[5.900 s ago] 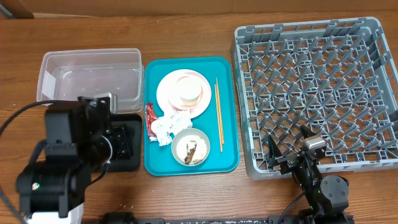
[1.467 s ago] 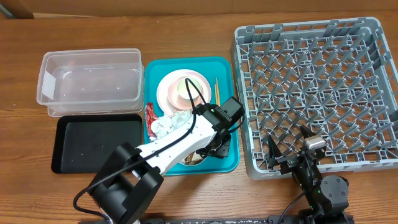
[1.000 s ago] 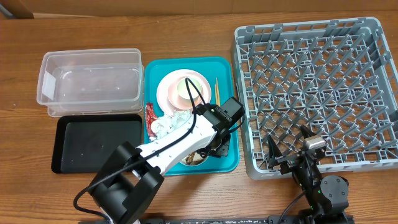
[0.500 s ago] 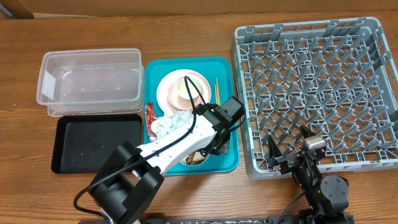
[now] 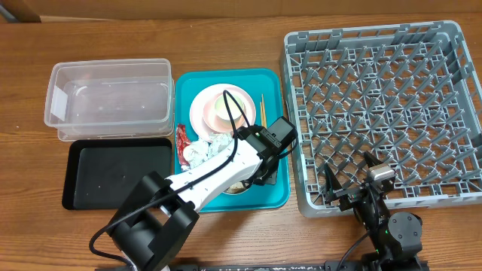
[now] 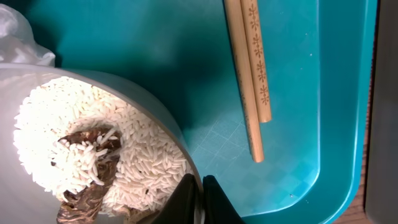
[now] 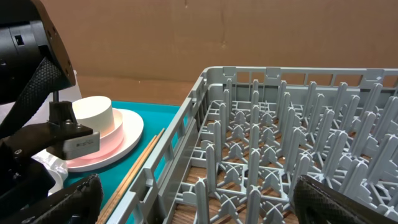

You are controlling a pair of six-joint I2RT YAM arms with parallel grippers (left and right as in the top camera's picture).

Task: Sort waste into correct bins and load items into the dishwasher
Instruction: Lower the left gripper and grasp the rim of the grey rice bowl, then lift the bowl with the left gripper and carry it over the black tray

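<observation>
— Well, how far along?
— Barely begun, judging by the layout. Nothing in the clear tub (image 5: 109, 102), nothing in the black tray (image 5: 113, 177), nothing among the pegs of the grey rack (image 5: 384, 113).
— And the load itself?
— All on the teal tray (image 5: 273, 81). Pink plate (image 5: 205, 114) at the far end, with the white cup (image 7: 93, 112) on top. Crumpled napkins (image 5: 202, 149) and red wrapper (image 5: 181, 139) toward the left edge. Chopsticks (image 6: 249, 81) side by side along the right edge, near the rice bowl (image 6: 93, 143) but not touching.
— Left hand (image 6: 200, 200)?
— Down at the near end of the teal tray, pinched tight on the right rim of the rice bowl, one finger inside and one outside as far as the wrist view shows. Plenty of white rice and brownish scraps inside. Lifted or resting on the tray: cannot tell.
— Right hand (image 5: 350, 177)?
— Spread wide, holding nothing, parked at the near-left corner of the grey rack.
— So what remains?
— Nearly everything, probably: tipping rice and scraps into a bin, binning napkins and wrapper, then racking plate, cup, bowl and chopsticks. Only a single grip made, nothing delivered yet.
</observation>
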